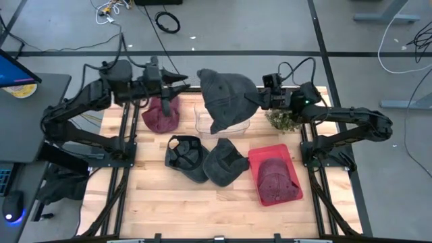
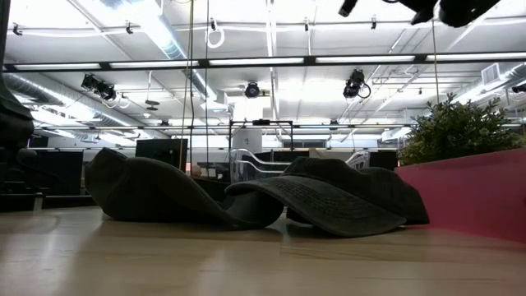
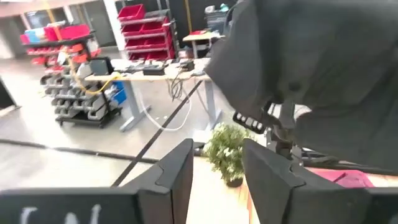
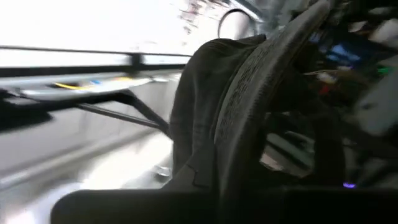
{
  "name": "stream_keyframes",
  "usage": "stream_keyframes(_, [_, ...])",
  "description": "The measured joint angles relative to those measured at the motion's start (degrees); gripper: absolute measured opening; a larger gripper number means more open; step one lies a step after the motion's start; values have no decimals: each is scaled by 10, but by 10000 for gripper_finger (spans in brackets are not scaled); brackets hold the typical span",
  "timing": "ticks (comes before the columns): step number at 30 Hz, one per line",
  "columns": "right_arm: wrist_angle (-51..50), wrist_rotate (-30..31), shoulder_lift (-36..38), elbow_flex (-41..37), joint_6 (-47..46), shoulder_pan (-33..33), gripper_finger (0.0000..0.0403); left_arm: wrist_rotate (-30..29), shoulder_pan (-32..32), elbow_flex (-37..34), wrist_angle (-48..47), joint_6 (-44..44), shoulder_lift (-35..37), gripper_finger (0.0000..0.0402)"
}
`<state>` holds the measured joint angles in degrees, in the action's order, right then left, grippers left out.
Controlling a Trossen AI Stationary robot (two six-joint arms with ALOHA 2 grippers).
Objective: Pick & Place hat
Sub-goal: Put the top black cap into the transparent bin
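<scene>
A dark grey hat [image 1: 226, 98] hangs in the air above a clear container [image 1: 237, 125] at the table's far middle, with my right gripper [image 1: 251, 100] shut on its right side. The left wrist view shows the same hat [image 3: 323, 62] close ahead. My left gripper [image 1: 183, 84] stands open just left of the hat, pointing level toward it, with nothing between its fingers [image 3: 180, 174]. A maroon hat [image 1: 160, 116] lies on the table below my left gripper. My right gripper holds the grey hat by its edge on the side toward the table's right [image 1: 247, 100], which fills the right wrist view as a stitched brim [image 4: 249, 118]. The fingers come from the table's right, slanting a little upward. The hat is lifted clear and hangs slack.
Two dark hats [image 1: 185, 156] [image 1: 226, 163] lie at the table's middle, seen close in the low view [image 2: 164, 193] [image 2: 337, 197]. A red tray [image 1: 287, 154] at the near right holds another maroon hat [image 1: 275, 181]. A small plant [image 1: 283, 120] stands under my right arm.
</scene>
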<state>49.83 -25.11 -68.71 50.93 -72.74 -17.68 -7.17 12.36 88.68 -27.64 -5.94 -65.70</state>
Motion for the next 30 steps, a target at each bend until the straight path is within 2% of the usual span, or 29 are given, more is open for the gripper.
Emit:
stream_keyframes(4, [-198,3,35,0,92,-21,9,-19,0,0,-36,36,17,154])
stream_keyframes(7, [-322,29,52,0,138,-30,9,-20,0,0,-59,53,20,155])
stream_keyframes(13, [-406,66,45,15,181,-40,8,-21,0,0,-70,54,15,156])
stream_keyframes(23, [-722,139,-57,213,449,-63,8,-23,1,0,-73,42,5,156])
stream_keyframes(26, [-783,142,-94,254,524,-63,8,-23,0,-1,-84,41,3,156])
stream_keyframes(30, [-827,149,-137,275,572,-62,8,-22,0,-1,-91,41,4,156])
